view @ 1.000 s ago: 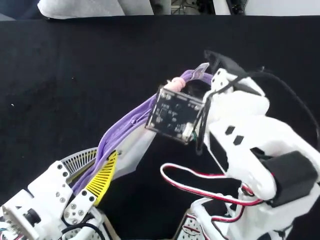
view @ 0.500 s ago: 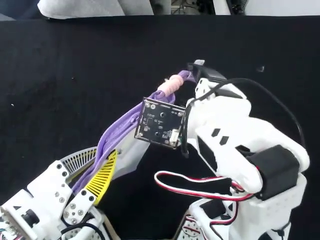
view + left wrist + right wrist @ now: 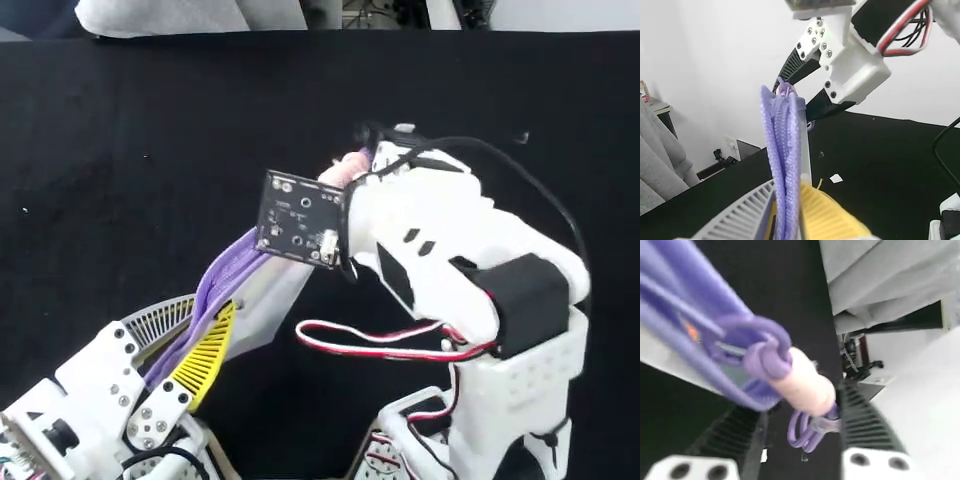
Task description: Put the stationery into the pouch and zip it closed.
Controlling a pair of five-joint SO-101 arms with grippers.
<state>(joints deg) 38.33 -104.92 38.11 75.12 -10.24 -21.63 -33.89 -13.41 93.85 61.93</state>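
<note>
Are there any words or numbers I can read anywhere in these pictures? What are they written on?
There are no words or numbers that can be read.
On the circuit board: tiny marks, too small to read.
On the purple pouch: no print shows.
On the white scrap: too small to tell if anything is written.

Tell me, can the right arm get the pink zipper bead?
Probably yes: the pouch's pink bead hangs right between the right end effector's fingers, nothing in between.
</note>
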